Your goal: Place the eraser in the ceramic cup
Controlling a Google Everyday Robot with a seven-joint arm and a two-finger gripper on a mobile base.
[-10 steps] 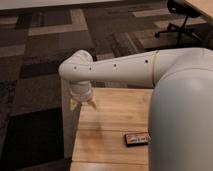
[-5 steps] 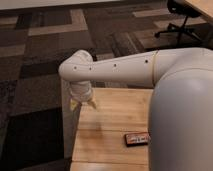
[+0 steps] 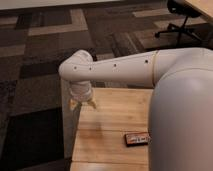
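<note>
The eraser [image 3: 137, 138], a small flat black block with an orange-red label stripe, lies on the wooden table [image 3: 112, 120] near its right side, next to my arm's large white body. My gripper [image 3: 83, 103] hangs from the white arm over the table's far left corner, well to the left of and beyond the eraser, holding nothing that I can see. The ceramic cup is out of view.
The arm's big white shell [image 3: 182, 115] hides the right part of the table. The table's left edge [image 3: 75, 140] drops to dark patterned carpet [image 3: 35, 75]. An office chair base [image 3: 177, 27] stands at the far right.
</note>
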